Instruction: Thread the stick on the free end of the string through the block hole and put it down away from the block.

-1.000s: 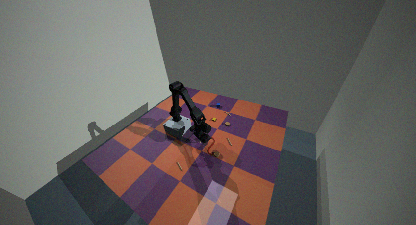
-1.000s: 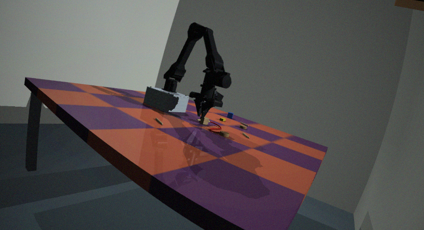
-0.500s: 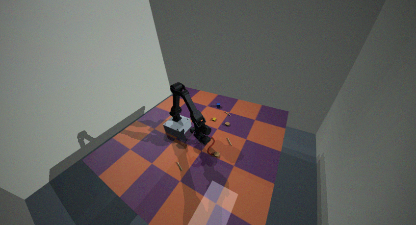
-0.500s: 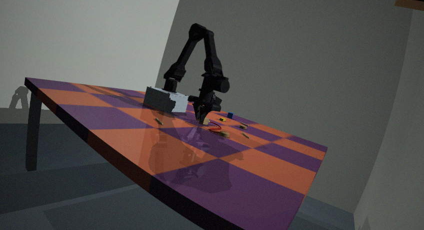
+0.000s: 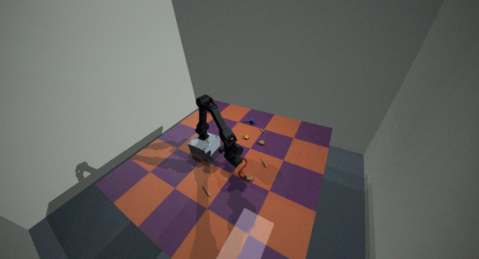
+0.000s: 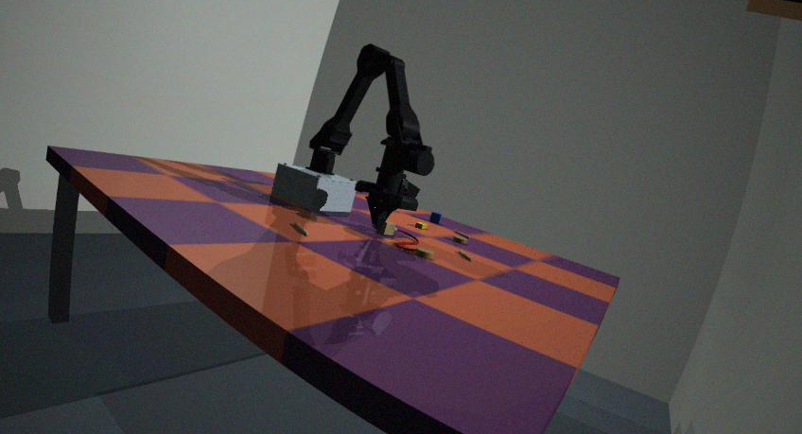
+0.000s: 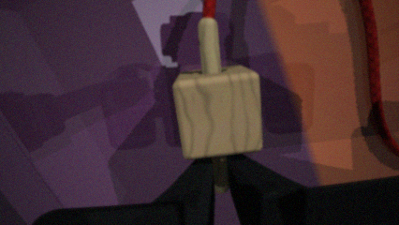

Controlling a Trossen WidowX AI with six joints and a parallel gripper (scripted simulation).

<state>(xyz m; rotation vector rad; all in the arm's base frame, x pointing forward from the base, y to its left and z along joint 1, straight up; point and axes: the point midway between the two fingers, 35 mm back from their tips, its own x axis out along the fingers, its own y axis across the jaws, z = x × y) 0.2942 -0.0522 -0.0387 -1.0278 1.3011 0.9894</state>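
Down at the table's middle, our gripper (image 5: 237, 163) (image 6: 379, 227) (image 7: 218, 158) has its fingers pinched on the stick (image 7: 210, 46), right at the end that pokes out of the block on our side! And look at that stick: it runs in one face of the wooden block (image 6: 388, 228) (image 7: 219, 113) and out the opposite one, with the longer part showing on the far side. There the red string (image 5: 246, 163) (image 6: 417, 240) (image 7: 373, 70) joins its tip, outside the hole, and curves away over the table (image 5: 302, 202) (image 6: 472, 351) to the round wooden button (image 5: 249, 178) (image 6: 424, 253).

Further out, we've got a loose stick (image 5: 264, 162) (image 6: 463, 255) near that button, and a second round wooden piece (image 5: 261, 142) (image 6: 460, 239) beyond. A yellow block (image 5: 246, 137) (image 6: 421, 225) sits near that piece, a blue cube (image 5: 251, 121) (image 6: 435, 217) farther off, another thin stick (image 5: 262, 131) (image 6: 461, 234) between them and the edge, and one more lone stick (image 5: 206, 191) (image 6: 299, 228) well apart on the other side of us!
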